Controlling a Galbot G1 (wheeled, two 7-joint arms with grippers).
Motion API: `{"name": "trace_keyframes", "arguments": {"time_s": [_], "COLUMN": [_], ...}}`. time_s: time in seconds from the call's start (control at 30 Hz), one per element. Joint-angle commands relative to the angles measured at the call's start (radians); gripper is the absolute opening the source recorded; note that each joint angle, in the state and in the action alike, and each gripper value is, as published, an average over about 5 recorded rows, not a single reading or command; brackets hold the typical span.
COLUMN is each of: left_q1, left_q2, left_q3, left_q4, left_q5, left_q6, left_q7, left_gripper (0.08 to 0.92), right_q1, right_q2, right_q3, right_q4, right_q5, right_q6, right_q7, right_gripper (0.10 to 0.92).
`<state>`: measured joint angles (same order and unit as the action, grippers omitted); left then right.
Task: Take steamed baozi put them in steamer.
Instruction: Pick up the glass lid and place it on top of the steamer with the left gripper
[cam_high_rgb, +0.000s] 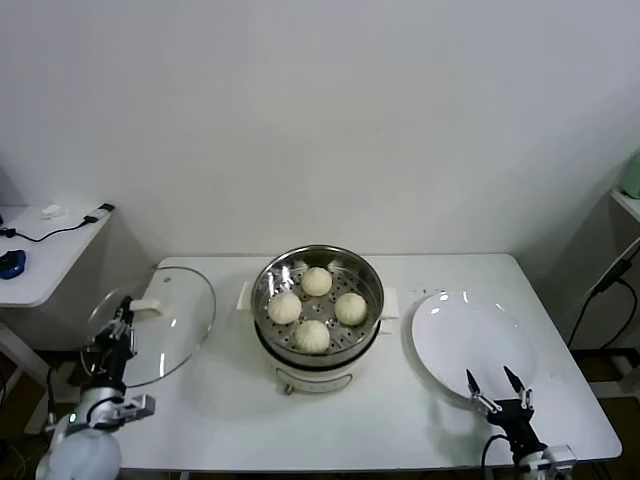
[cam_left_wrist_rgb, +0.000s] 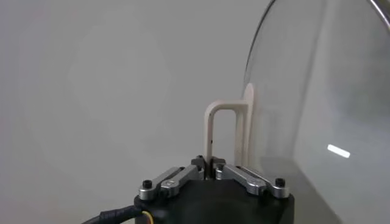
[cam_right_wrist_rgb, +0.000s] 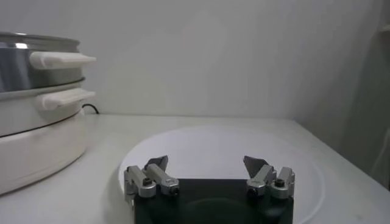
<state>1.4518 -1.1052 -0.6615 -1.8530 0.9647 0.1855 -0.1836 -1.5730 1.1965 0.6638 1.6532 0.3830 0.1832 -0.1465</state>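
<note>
Left hand (cam_left_wrist_rgb: 209, 165) clamped on glass lid (cam_high_rgb: 160, 325) handle beside steamer (cam_high_rgb: 318, 312); right hand (cam_high_rgb: 497, 384) wide over plate (cam_high_rgb: 470, 340).

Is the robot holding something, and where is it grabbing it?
Yes. The left gripper pinches the glass lid by its white handle. The right gripper holds nothing.

The steamer (cam_high_rgb: 318, 330) stood upright at the middle of the table, a round pot of shiny steel on a white base, with white side handles (one handle showed stacked above another in the right wrist view) (cam_right_wrist_rgb: 61, 59). Four steamed baozi (cam_high_rgb: 317, 281) (cam_high_rgb: 284, 307) (cam_high_rgb: 350, 308) (cam_high_rgb: 313, 336), smooth, cream-white and domed, sat on its perforated tray in a diamond: one at the far side, one at each flank, one nearest the front rim.
</note>
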Motion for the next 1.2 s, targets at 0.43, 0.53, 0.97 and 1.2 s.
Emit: {"name": "trace_keyframes", "arguments": {"time_s": [0.43, 0.53, 0.97, 1.2], "left_q1": [-0.273, -0.289, -0.355, -0.386], "left_q2": [-0.094, -0.156, -0.343, -0.386], "left_q3": [0.532, 0.580, 0.731, 0.758], "left_q4": [-0.322, -0.296, -0.125, -0.045], "left_q5": [0.326, 0.373, 0.518, 0.545], "left_q6": [0.420, 0.424, 0.425, 0.423], "left_q7": [0.407, 0.412, 0.403, 0.393], "left_gripper": [0.143, 0.143, 0.143, 0.143], "right_q1": [-0.010, -0.011, -0.023, -0.024], "right_q2": [0.042, 0.043, 0.036, 0.030], "right_q3": [-0.007, -0.007, -0.005, 0.000], "right_q4": [0.073, 0.066, 0.040, 0.031], "right_q5": [-0.066, -0.064, -0.049, -0.029], "right_q6": [-0.022, -0.016, 0.015, 0.028], "right_q7": [0.033, 0.034, 0.036, 0.036], "right_gripper": [0.823, 0.823, 0.823, 0.823]}}
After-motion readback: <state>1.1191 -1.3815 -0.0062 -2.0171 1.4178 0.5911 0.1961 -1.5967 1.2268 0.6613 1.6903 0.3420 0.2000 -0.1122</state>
